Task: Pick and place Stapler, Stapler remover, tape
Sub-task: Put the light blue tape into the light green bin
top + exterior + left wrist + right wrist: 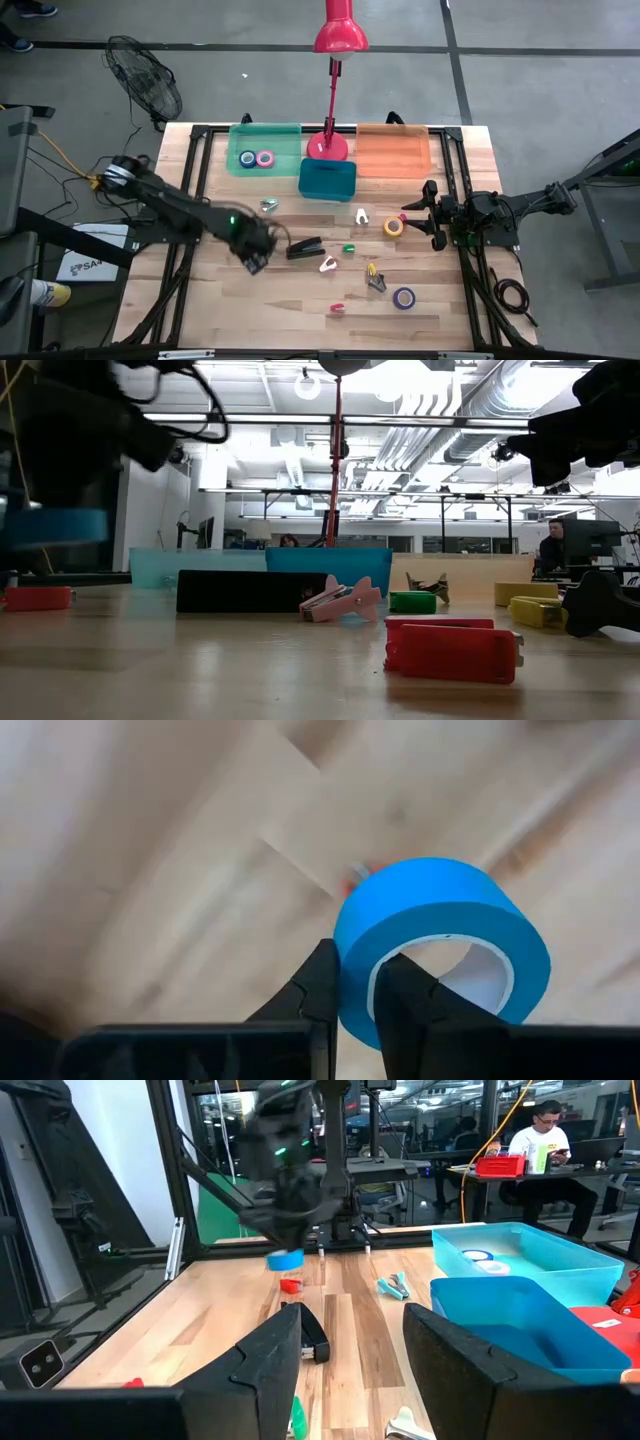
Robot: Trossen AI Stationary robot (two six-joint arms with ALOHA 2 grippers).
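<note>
Left claw (pixel 355 995) pinching blue tape roll (pixel 440 935), lifted off the worktop (pixel 200 300).
Fingers clamp the roll's wall, one inside the hole, one outside; it hangs left of the black stapler (pixel 305 247). Right claw (pixel 420 212) waits partly open near the yellow roll (pixel 394 227), holding nothing. Purple roll (pixel 404 297) lies near the front; two more rolls sit in the green tray (pixel 285 135).
</note>
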